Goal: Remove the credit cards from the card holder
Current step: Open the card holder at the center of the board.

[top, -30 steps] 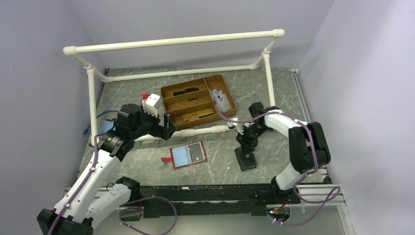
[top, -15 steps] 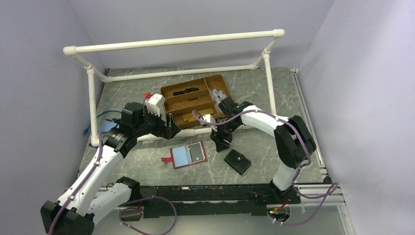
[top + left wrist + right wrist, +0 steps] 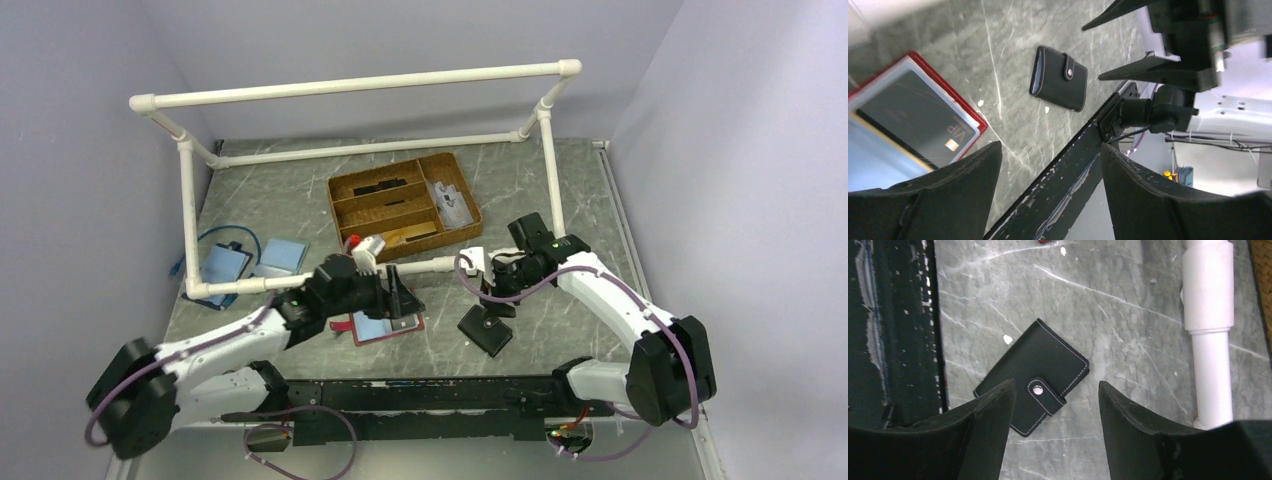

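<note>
The black card holder (image 3: 487, 331) lies flat near the front of the table, closed by its snap strap (image 3: 1037, 388), so its inside is hidden. My right gripper (image 3: 497, 301) hovers just above it, open, with the holder's snap between the fingers (image 3: 1055, 383). To the left a red-edged wallet (image 3: 368, 336) lies open. It shows a dark grey-black credit card (image 3: 913, 115) and its light blue inside (image 3: 870, 165). My left gripper (image 3: 401, 296) hangs open over that wallet's right half and holds nothing (image 3: 1050, 147). The black holder (image 3: 1058, 77) shows beyond it.
A wicker tray (image 3: 470, 190) with several compartments stands at the back centre. A white pipe frame (image 3: 440, 265) runs across the table just behind both wallets. Flat blue items (image 3: 222, 265) lie at the far left. A black rail (image 3: 430, 395) runs along the near edge.
My left arm swung from the back left to over the red-edged wallet. My right gripper let go of the black holder, which now lies flat, swung left, then came back over it, opening wider.
</note>
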Controlling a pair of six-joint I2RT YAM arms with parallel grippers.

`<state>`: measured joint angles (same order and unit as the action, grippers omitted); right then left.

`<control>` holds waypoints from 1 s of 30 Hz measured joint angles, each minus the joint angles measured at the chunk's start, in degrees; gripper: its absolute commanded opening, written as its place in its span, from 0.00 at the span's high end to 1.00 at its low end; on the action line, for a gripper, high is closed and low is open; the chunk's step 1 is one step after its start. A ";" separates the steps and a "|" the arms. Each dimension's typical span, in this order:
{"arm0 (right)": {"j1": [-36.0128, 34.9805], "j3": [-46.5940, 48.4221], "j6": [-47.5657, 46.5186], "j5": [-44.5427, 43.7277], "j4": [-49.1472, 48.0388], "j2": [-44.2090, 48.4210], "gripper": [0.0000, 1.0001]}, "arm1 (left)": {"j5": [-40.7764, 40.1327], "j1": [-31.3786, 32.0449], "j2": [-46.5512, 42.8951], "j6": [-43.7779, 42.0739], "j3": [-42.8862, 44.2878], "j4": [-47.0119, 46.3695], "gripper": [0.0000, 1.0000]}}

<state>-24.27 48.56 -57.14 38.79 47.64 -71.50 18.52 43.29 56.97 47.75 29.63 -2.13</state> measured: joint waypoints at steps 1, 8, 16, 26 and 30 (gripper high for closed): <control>1.01 -0.52 -1.20 0.39 -0.13 0.13 0.35 | -2.03 2.14 2.29 1.92 -1.03 -3.04 0.24; 1.73 -6.10 -7.52 -0.07 -0.52 1.70 0.35 | -16.04 13.57 19.82 11.63 -1.46 -12.26 0.23; 1.73 -8.24 -14.10 -0.59 -0.44 0.52 0.36 | -22.73 17.99 28.06 17.81 3.69 -16.94 0.24; 0.72 -9.99 -18.78 -0.94 -0.44 -0.50 0.39 | -22.84 18.82 36.00 20.94 7.19 -18.21 0.29; 0.15 -10.43 -18.78 -1.29 -1.20 -1.05 0.41 | -22.86 18.82 37.03 20.90 8.33 -17.92 0.31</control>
<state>-24.12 38.13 -75.92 37.50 46.44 -72.55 -4.34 62.11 94.00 68.64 37.95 -20.05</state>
